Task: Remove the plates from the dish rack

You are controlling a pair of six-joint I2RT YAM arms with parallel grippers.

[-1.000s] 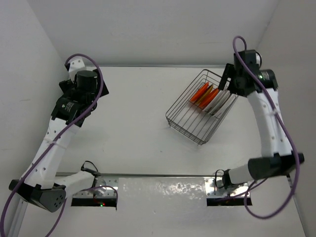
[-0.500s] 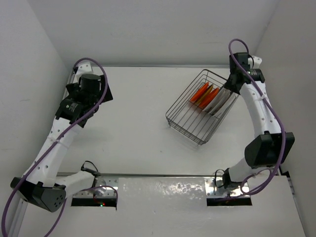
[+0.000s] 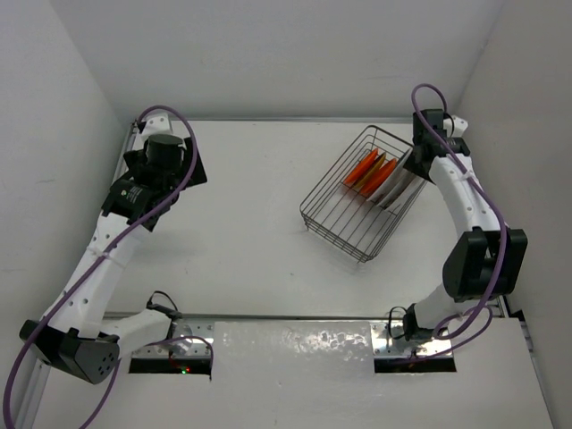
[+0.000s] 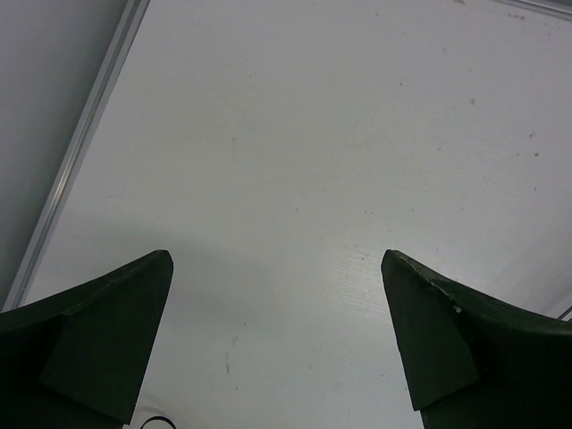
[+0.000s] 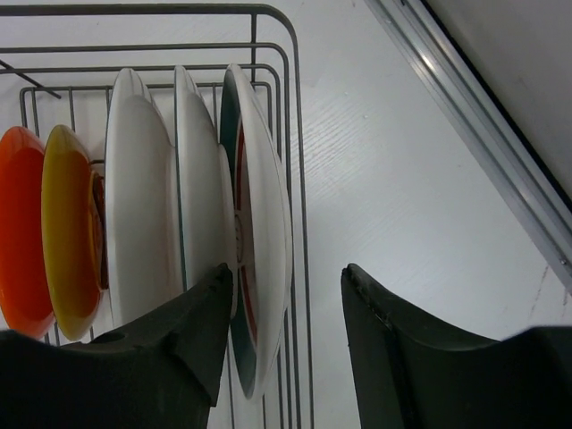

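- Dark wire forms the dish rack [image 3: 357,214], which sits at an angle on the far right of the white table [image 3: 250,206], near the side wall [image 3: 527,107].
- Plates stand on edge between the dividers at the rack's far end: orange and yellow plates [image 5: 22,241], two plain white plates [image 5: 138,197], and a green-rimmed plate [image 5: 264,206] outermost.
- Right gripper [image 5: 284,331] hovers at that end, fingers about half open and closing. The green-rimmed plate's edge and the rack's end wires [image 5: 302,232] lie between them; whether anything touches cannot be told.
- A metal rail [image 5: 483,134] runs along the table edge just beyond the rack.
- Left gripper [image 4: 277,340] hangs over bare table at the far left, well apart from the rack, fingers wide and holding nothing.
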